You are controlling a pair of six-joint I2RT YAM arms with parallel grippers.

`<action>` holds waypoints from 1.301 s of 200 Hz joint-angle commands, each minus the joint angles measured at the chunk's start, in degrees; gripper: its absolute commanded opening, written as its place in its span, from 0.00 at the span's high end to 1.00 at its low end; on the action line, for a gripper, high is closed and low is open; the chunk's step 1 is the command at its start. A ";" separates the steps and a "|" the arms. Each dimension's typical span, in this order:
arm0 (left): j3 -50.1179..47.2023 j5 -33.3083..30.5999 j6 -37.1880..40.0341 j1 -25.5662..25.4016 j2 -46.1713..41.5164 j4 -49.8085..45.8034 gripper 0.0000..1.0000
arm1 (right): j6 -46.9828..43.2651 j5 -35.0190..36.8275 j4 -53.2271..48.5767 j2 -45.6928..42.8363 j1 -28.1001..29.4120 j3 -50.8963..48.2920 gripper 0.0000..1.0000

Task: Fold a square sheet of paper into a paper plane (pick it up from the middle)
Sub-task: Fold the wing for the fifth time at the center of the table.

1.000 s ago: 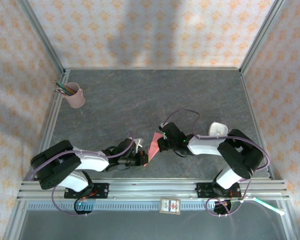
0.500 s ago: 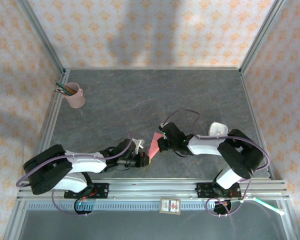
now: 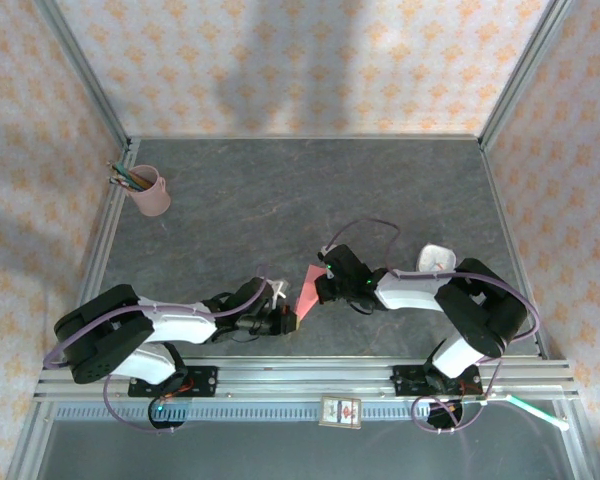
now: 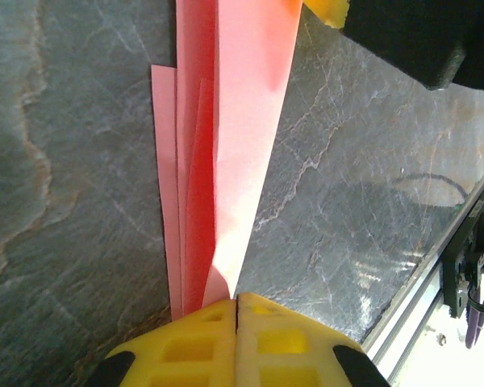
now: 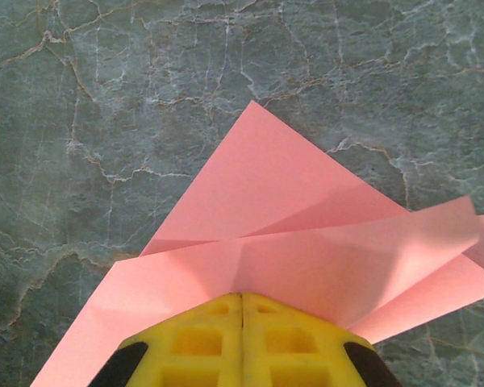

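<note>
**Top view.** The left gripper (image 3: pixel 290 322) and right gripper (image 3: pixel 318 290) meet over the near middle of the grey table (image 3: pixel 310 190). The salmon-pink sheet of paper (image 3: pixel 306 288) is between them, already creased into a narrow, slanting shape. The fingers of both grippers are too small and too crowded by the wrists here to show their grip. Whether the paper rests on the table or hangs just above it cannot be told.

**Left wrist view.** The left gripper's yellow pads (image 4: pixel 194 339) are pressed together, with only a thin seam between them, and pinch the paper's narrow end. Several overlapping layers fan away from the pads. The far end of the paper runs off the top edge, where a corner of the right gripper's yellow pad is also cut off. How many layers there are is hard to count.

**Right wrist view.** The right gripper's pads (image 5: pixel 202 339) are likewise closed tight, clamping one long edge of the paper. A pointed flap lies beyond them. The paper's lower-left corner and its right end leave the frame, and the clamped part is hidden between the pads.

**Surroundings.** A pink pencil cup (image 3: pixel 151 192) stands at the far left corner, well apart. A small white-and-red box (image 3: pixel 342 412) lies on the front rail.
</note>
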 commanded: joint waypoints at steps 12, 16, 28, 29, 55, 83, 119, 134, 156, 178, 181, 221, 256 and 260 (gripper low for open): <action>-1.72 -1.61 0.39 0.58 0.33 -2.61 0.95 | -0.27 3.99 -5.15 1.87 -0.36 -2.11 0.95; -1.90 -1.70 0.39 0.56 0.32 -2.52 0.95 | -0.28 3.92 -5.14 1.87 -0.40 -2.11 0.95; -2.29 -1.69 0.51 0.56 0.49 -2.51 0.96 | -0.27 3.99 -5.22 1.96 -0.36 -2.20 0.95; -2.30 -1.70 0.54 0.56 0.54 -2.51 0.96 | -0.25 3.98 -5.22 1.96 -0.38 -2.20 0.94; -3.62 -0.88 -0.02 0.56 0.72 -1.93 0.98 | -0.13 4.50 -5.74 2.22 -0.39 -2.13 0.95; -5.40 -0.57 -0.93 0.47 -0.19 -2.33 1.00 | 0.48 4.76 -6.27 2.62 -0.38 -1.82 0.95; -5.93 -0.07 -0.69 0.22 -0.53 -4.81 1.00 | 0.73 4.80 -6.72 3.81 -0.47 -1.44 0.96; -5.63 -0.12 -0.43 -0.61 -0.56 -6.19 1.00 | 0.73 4.59 -6.60 3.98 -0.49 -1.32 0.96; -4.30 -0.51 1.09 -1.37 -0.55 -10.02 1.00 | 0.73 4.70 -6.72 4.26 -0.48 -1.15 0.96; -2.90 -1.61 2.57 -1.70 -0.60 -14.51 1.00 | 0.59 4.70 -6.89 4.44 -0.47 -0.99 0.96; -2.78 -1.70 2.66 -1.68 -0.59 -15.00 1.00 | 0.59 4.69 -6.97 4.42 -0.47 -1.00 0.96; -1.20 -2.02 3.76 -2.26 -2.18 -19.91 1.00 | 0.81 4.88 -7.15 4.44 -0.54 -1.04 0.96; -0.34 -1.63 4.17 -2.95 -3.00 -22.30 1.00 | 0.58 4.91 -7.33 4.55 -0.67 -0.87 0.96; -0.17 -1.52 4.29 -3.10 -3.26 -22.64 1.00 | 0.59 4.88 -7.33 4.53 -0.66 -0.82 0.96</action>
